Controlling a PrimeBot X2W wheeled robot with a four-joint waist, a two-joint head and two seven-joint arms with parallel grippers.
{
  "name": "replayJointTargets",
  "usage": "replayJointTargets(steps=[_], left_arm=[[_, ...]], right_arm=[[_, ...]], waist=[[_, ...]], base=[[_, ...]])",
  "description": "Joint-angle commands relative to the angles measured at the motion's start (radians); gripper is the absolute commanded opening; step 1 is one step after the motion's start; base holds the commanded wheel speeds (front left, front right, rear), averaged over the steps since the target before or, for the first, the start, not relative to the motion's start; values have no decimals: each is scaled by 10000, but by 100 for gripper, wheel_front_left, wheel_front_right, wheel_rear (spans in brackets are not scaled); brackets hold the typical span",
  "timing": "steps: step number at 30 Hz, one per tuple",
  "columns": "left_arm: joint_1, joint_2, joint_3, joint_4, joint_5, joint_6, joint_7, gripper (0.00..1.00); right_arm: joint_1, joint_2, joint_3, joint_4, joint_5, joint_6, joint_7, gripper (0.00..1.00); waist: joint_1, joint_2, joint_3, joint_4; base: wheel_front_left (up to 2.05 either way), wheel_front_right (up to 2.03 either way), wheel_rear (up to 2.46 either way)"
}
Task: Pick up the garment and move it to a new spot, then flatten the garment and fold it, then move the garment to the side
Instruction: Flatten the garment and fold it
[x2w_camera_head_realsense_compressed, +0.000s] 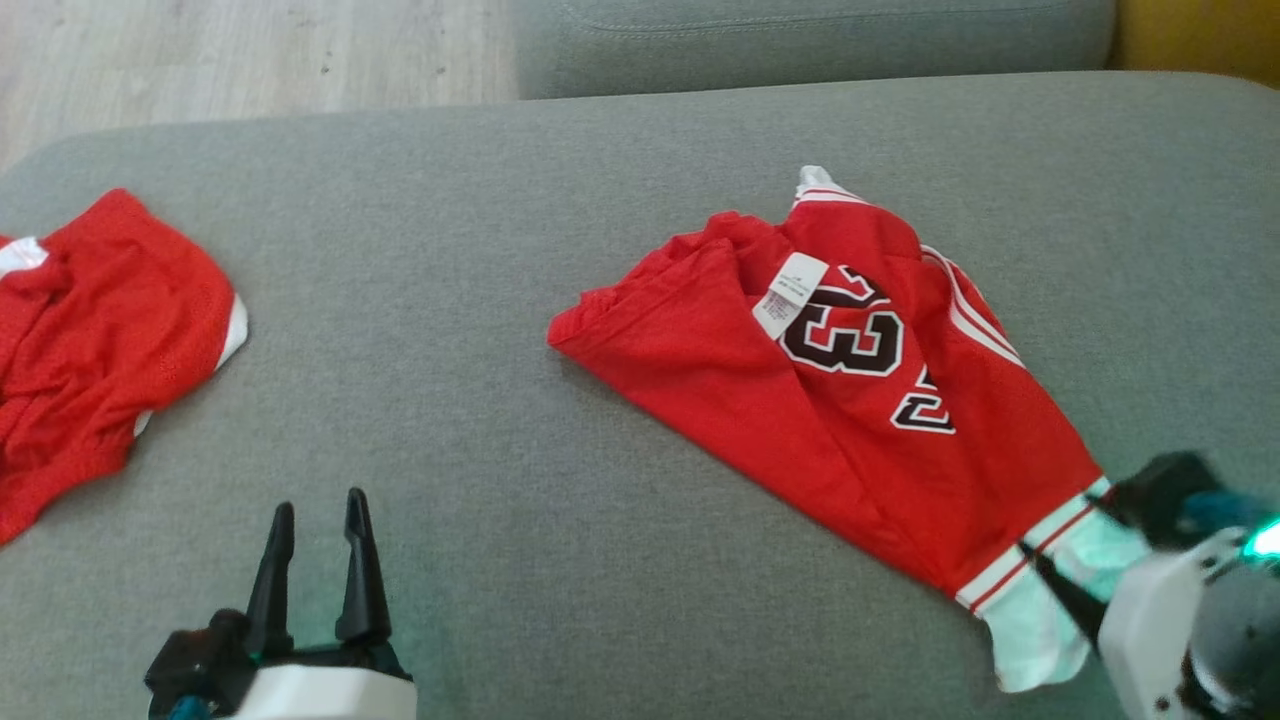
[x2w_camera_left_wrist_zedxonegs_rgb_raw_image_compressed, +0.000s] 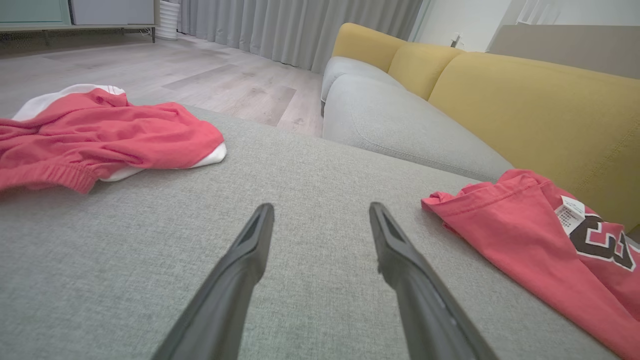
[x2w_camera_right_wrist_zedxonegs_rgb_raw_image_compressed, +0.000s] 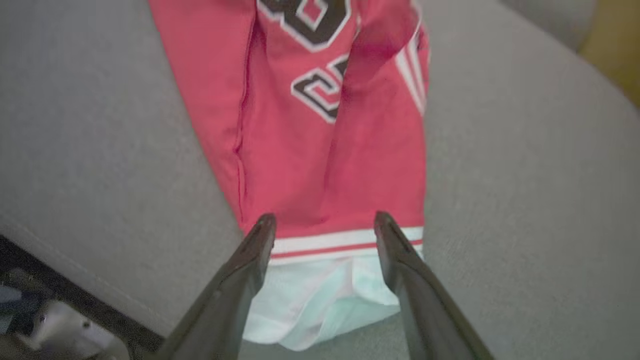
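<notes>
The garment (x2w_camera_head_realsense_compressed: 800, 420) is a red jersey with a black-and-white number, a white label and a white hem, lying loosely folded on the grey cushion right of centre. My right gripper (x2w_camera_head_realsense_compressed: 1085, 535) is at its near white hem, open. In the right wrist view the right gripper (x2w_camera_right_wrist_zedxonegs_rgb_raw_image_compressed: 325, 222) has its fingers spread over the garment (x2w_camera_right_wrist_zedxonegs_rgb_raw_image_compressed: 300, 165), with the white hem band between them and nothing pinched. My left gripper (x2w_camera_head_realsense_compressed: 320, 505) stands open over bare cushion at the lower left. Seen from the left wrist, the left gripper (x2w_camera_left_wrist_zedxonegs_rgb_raw_image_compressed: 321, 207) is well left of the garment (x2w_camera_left_wrist_zedxonegs_rgb_raw_image_compressed: 520, 230).
A second red garment (x2w_camera_head_realsense_compressed: 90, 330) with white trim lies crumpled at the cushion's left edge, also (x2w_camera_left_wrist_zedxonegs_rgb_raw_image_compressed: 100, 135). The grey cushion (x2w_camera_head_realsense_compressed: 500, 450) has bare fabric between the two. A yellow backrest (x2w_camera_left_wrist_zedxonegs_rgb_raw_image_compressed: 525, 100) rises behind; wooden floor (x2w_camera_head_realsense_compressed: 250, 50) lies beyond. The cushion's front edge (x2w_camera_right_wrist_zedxonegs_rgb_raw_image_compressed: 75, 250) is close.
</notes>
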Motion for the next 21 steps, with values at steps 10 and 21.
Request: replayJointTargets(steps=[10, 21], left_arm=[[-177, 3, 377, -397, 165, 1, -95, 100], [-203, 3, 165, -333, 263, -37, -95, 100]], right_arm=[[-207, 3237, -2553, -1104, -2389, 73, -3254, 100], [-43, 5823, -4230, 2326, -4626, 73, -8729, 100]], waist=[[0, 0, -55, -153], [0, 0, -235, 33]], base=[[0, 0, 0], [0, 0, 0]])
